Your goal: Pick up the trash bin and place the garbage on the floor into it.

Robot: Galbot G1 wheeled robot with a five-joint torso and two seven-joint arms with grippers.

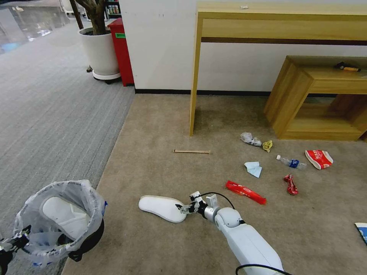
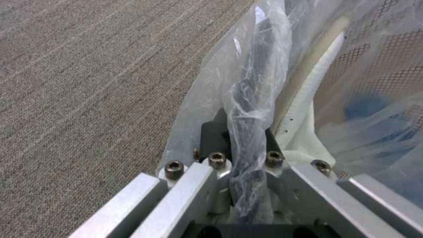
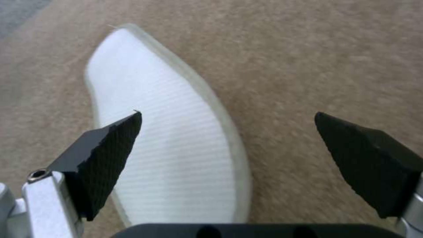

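A: White slipper point(image 1: 162, 208) on the beige carpet point(image 1: 160, 130), sole up. That is what we have right in front of our right gripper point(image 1: 182, 208). In the right wrist view the slipper point(image 3: 167, 132) lies between and beyond the two black pads point(image 3: 110, 155), which stand wide apart and touch nothing.

B: And our left gripper point(image 1: 17, 240) is at the lower left, clamped onto the trash bin's bag. In the left wrist view we see its fingers point(image 2: 211, 138) pinched tight on a fold of the crinkled bag.

A: The bin is tilted, mouth towards us, over the border where the grey ribbed carpet point(image 1: 49, 114) meets the beige one. Another white slipper point(image 1: 65, 214) already lies inside it.

B: The rest of the litter is spread on the beige carpet, well apart from the bin: a wooden stick point(image 1: 192, 151) near the desk leg point(image 1: 195, 76), a red wrapper point(image 1: 245, 191) just beyond our right arm, a blue-white paper scrap point(image 1: 253, 169), crumpled tissue point(image 1: 250, 139), a yellow scrap point(image 1: 267, 145), a clear bottle point(image 1: 291, 162), a crushed red can point(image 1: 291, 184) and a red-white carton point(image 1: 319, 159).
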